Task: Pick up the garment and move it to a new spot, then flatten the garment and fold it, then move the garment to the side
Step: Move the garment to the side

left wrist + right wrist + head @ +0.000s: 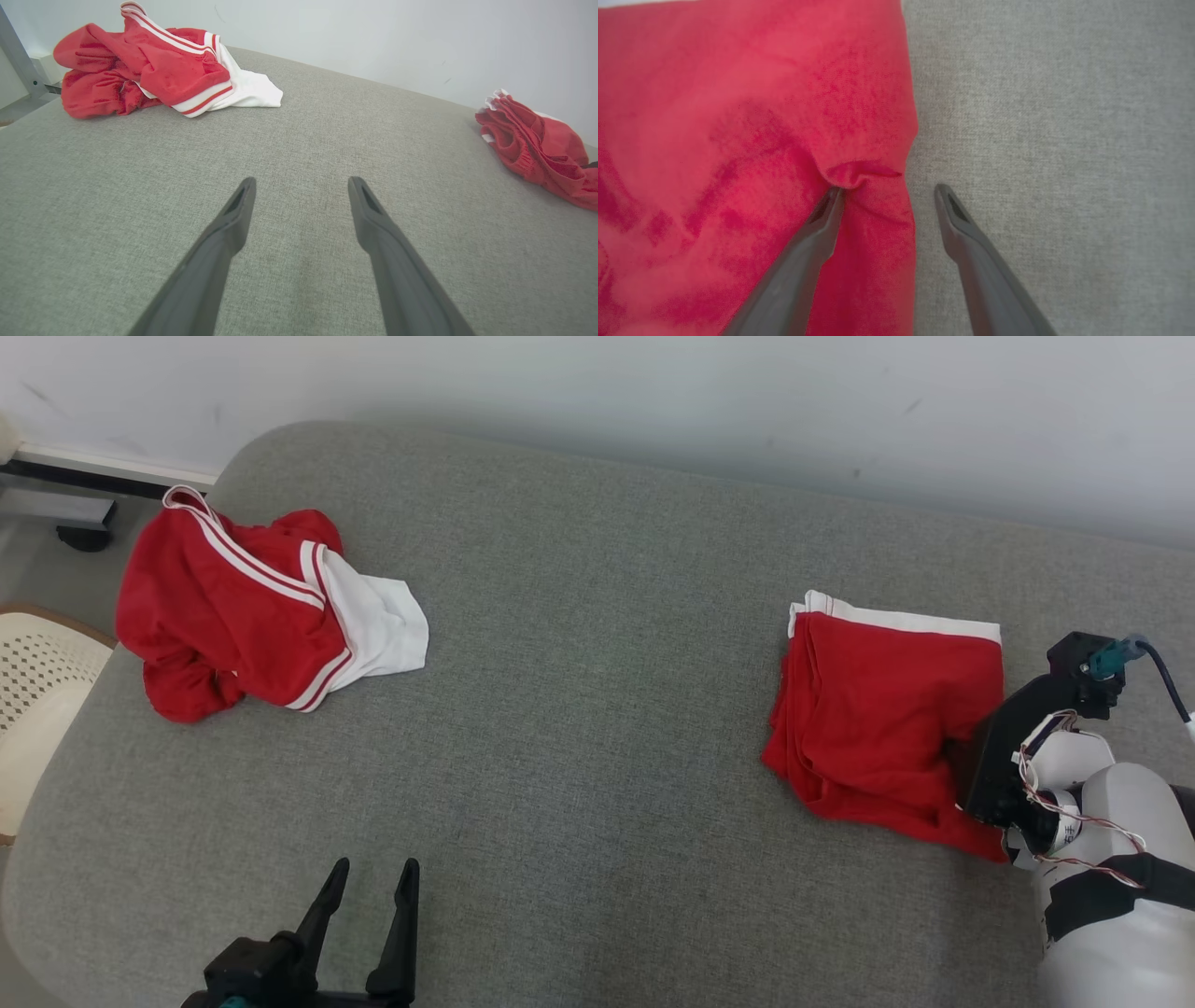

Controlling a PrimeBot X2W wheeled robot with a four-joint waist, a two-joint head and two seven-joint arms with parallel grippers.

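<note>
Red folded garment: lies in a neat rectangle on the robot's right of the bench, with a white band along its far edge and loose layers showing at its left side.
Grey cover: the bench is woven grey cloth with a broad bare stretch in the middle, room enough to spread and fold on.
Right claw: fingers spread wide, holding nothing. It straddles the folded garment's right-hand edge.
Finger placement: the right wrist view shows one finger with its tip pressed into the red cloth, a small ridge bunched just ahead of it. The other finger is over bare grey just off the hem.
Why so placed: with one finger on the cloth and one beside it, the stance suits either pinching that edge or letting it go. Which of the two it is cannot be told.
Left claw: fingers apart and empty, low at the near edge over bare cover, well apart from both garments. It is probably parked out of the way.
Crumpled garment: a red heap with white stripes and a white panel near the far left corner, unflattened.
Task stage, as a judgement: the fold looks finished and the bundle already sits to one side, so only the last placing appears to be at issue.
Risk: a sideways drag by that edge could pull the loose layers open.
</note>
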